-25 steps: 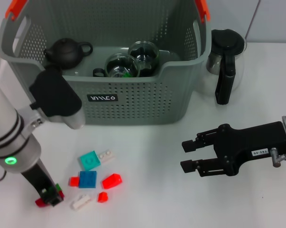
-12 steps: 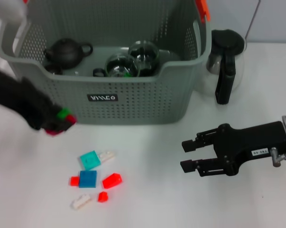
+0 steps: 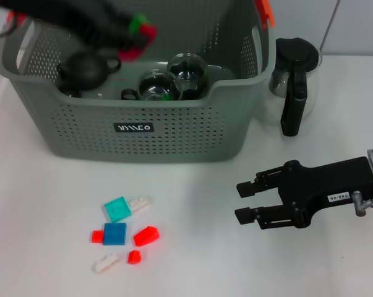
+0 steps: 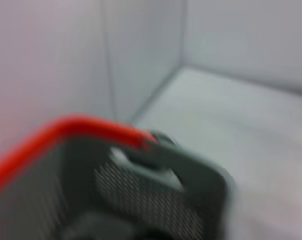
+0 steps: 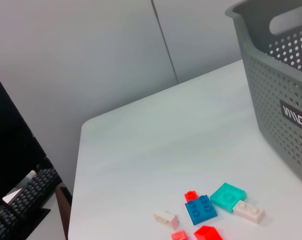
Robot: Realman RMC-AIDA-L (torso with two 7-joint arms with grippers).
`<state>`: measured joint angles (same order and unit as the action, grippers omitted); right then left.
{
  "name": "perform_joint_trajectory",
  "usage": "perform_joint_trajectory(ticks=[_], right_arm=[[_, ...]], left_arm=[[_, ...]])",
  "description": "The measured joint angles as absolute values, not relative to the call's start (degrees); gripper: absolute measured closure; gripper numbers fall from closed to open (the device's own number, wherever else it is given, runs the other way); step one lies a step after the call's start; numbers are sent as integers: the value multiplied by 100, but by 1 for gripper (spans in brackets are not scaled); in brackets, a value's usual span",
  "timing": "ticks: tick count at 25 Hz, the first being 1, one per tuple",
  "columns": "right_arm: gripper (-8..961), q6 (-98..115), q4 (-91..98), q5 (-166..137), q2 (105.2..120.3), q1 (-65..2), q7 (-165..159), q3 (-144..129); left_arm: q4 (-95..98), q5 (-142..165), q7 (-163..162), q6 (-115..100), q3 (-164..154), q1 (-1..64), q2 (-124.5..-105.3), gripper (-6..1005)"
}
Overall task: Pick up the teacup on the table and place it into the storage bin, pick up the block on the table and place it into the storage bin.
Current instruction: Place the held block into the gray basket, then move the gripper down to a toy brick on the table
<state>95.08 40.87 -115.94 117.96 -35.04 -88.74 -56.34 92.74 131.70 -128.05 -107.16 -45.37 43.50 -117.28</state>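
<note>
Since the earlier frames the left gripper (image 3: 135,34) has lifted off the desk (image 3: 44,204) at the block pile and swung up over the storage bin (image 3: 174,133) — jaws clamped on a small red-and-green block (image 3: 138,29), hanging above the bin's left half near the black teapot (image 3: 86,67). Glass teacups (image 3: 158,85) already sit inside the bin. More blocks (image 3: 121,230) lie loose on the desk in front of the bin. Right gripper (image 3: 248,201) is parked low over the desk at right, jaws spread wide, empty. The block looks light, rigid, a bit slick — best pinched across flat sides. Glass kettle (image 3: 293,74) stands just beside the bin.
</note>
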Motion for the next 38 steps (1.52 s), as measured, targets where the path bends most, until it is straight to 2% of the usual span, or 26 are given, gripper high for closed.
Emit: perform_joint_trajectory(ticks=[5,11,20,31,37,38], right_arm=[[391,9503,4087,-11590,11795,-3500,-8874,-5634],[390,9471,4087,-11565,11795,-3482,-8859,-5634],[390,9481,4087,-11557,11795,-3502,-8860,-5634],[390,9490,4087,-11559,11795,-3472,-8851,-5634],[390,9502,4087,-11565,11795,-3471,-8850,-5634],[390,9502,4087,-11565,11795,-3471,-8850,-5634]], left_arm=[[8423,13265,-12587,-9117,-4880,4492,-11785,637],[6312,13985,-12405,-7464,-5589,4919,-11658,637],[4954,14864,-12371,-6552,-5929,5317,-11704,636],[5050,14914,-12434,-6625,-5893,5276,-11813,689],[6620,14316,-12402,-7313,-5521,4669,-12011,788],[6935,14125,-12416,-7533,-5380,4551,-12018,747]])
